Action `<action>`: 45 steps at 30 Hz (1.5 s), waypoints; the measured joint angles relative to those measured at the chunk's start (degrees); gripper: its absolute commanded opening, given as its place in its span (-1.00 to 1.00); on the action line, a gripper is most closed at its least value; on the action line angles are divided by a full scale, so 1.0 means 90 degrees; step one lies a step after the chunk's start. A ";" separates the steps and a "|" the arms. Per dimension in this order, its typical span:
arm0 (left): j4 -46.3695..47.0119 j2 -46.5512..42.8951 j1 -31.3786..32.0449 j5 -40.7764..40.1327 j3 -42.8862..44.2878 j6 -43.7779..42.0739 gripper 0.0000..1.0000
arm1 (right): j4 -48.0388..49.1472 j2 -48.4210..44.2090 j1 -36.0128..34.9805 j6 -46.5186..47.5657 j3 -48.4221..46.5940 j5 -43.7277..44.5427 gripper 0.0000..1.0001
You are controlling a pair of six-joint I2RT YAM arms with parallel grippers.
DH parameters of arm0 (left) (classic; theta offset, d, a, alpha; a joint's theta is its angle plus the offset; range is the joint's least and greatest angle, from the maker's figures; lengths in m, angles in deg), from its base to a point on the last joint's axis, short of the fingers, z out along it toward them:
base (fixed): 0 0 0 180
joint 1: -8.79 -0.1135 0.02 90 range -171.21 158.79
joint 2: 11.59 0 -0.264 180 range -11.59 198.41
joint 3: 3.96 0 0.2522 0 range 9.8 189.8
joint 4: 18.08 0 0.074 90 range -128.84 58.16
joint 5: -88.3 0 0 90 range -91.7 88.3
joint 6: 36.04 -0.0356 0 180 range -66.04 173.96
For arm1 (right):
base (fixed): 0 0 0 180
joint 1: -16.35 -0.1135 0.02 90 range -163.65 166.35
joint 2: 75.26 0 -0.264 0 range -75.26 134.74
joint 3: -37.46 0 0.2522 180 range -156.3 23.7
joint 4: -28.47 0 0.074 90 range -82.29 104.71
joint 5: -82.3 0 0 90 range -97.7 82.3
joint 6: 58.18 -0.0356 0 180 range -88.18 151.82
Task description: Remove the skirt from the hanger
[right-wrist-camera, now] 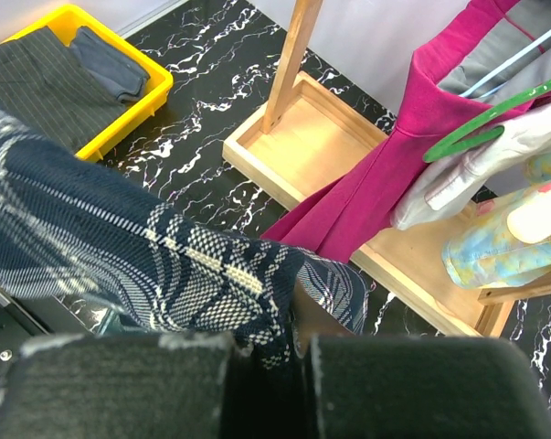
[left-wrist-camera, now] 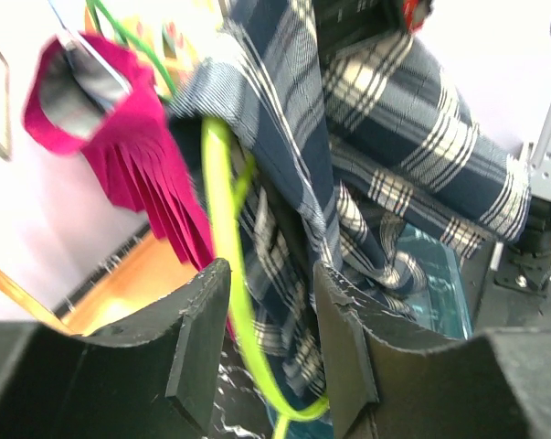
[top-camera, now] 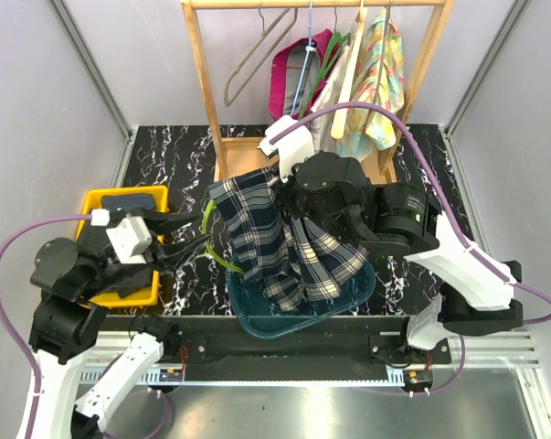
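Half of the job, in my judgement, is done. The skirt (top-camera: 277, 240) is off the wooden rack (top-camera: 202, 82) and hangs over the teal bin (top-camera: 365, 291) at the near edge of the tabletop (top-camera: 165, 151), but the hanger (left-wrist-camera: 222, 229) is not yet out of it; its upper end goes into the folds. What is left is to pull the two apart.

The skirt is soft woven cloth, navy with cream plaid, and it falls in loose heavy folds. The hanger is a thin, smooth, lime-green loop and it looks stiff.

The right gripper (right-wrist-camera: 302, 343) has its fingers pressed together on a fold of the skirt. The left gripper (left-wrist-camera: 270, 274) has its fingers apart, one on each side of the hanger, and they do not squeeze it.

The bin is translucent plastic with rounded corners, and the tabletop is black with white marble veins.
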 measured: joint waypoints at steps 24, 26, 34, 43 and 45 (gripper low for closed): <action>0.0474 0.0304 -0.0002 0.1010 0.0214 0.1668 0.04 | -0.0063 0.0248 0.0000 0.0129 -0.0401 -0.0041 -1.00; 0.0476 0.0282 -0.0002 0.1253 0.0284 0.1817 0.04 | -0.0112 0.0430 0.0000 0.0204 -0.0629 0.0024 -1.00; 0.0226 0.0051 -0.0002 0.1370 0.0306 0.1911 0.05 | -0.0214 0.0857 0.0000 0.0401 -0.1073 0.0051 -1.00; 0.0270 -0.0393 -0.0002 0.0100 -0.0262 0.1520 0.55 | -0.0308 0.0877 0.0000 0.0505 -0.1144 0.0053 -1.00; 0.0277 -0.0398 -0.0005 -0.0165 -0.0461 0.1464 0.52 | -0.0325 0.0877 0.0000 0.0515 -0.1144 0.0053 -1.00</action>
